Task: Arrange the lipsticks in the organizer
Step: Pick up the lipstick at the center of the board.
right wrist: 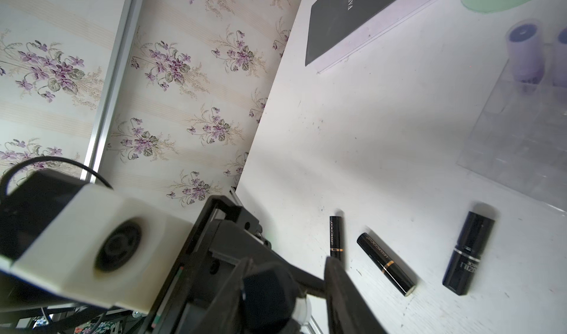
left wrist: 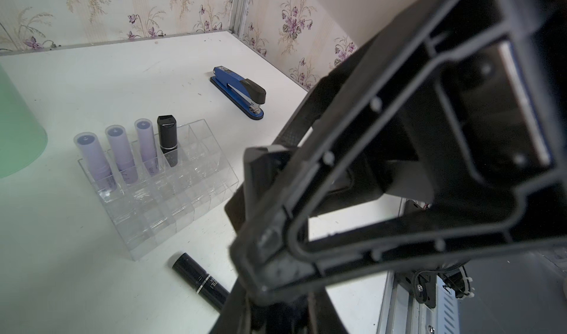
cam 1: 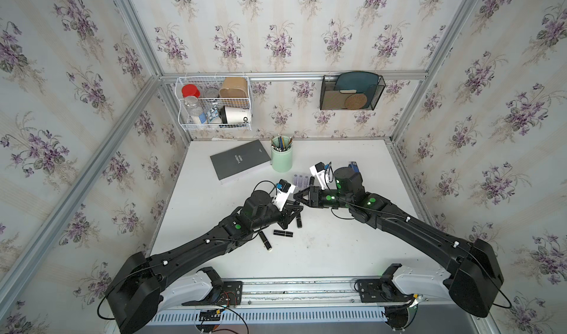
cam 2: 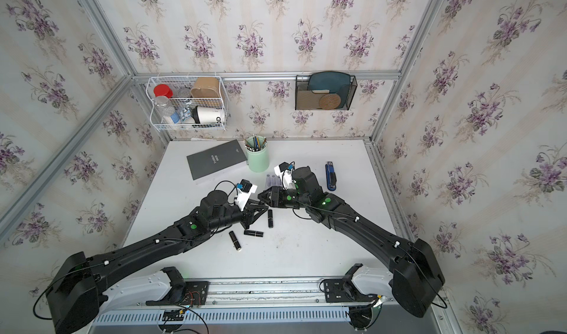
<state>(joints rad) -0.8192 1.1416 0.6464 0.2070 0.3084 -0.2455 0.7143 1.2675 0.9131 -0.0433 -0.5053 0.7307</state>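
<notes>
I see three lilac lipsticks and a black lipstick upright along the organizer's edge row. A second black lipstick lies by its corner, the stapler well apart.

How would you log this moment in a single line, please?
organizer: three lilac lipsticks, one black lipstick standing | table: three black lipsticks lying loose | left gripper, right gripper: tips close together, grip unclear

Organizer holds three lilac lipsticks, one black lipstick; black tubes beside.

Twin high views down onto the table; close wrist views, organizer common to both.
</notes>
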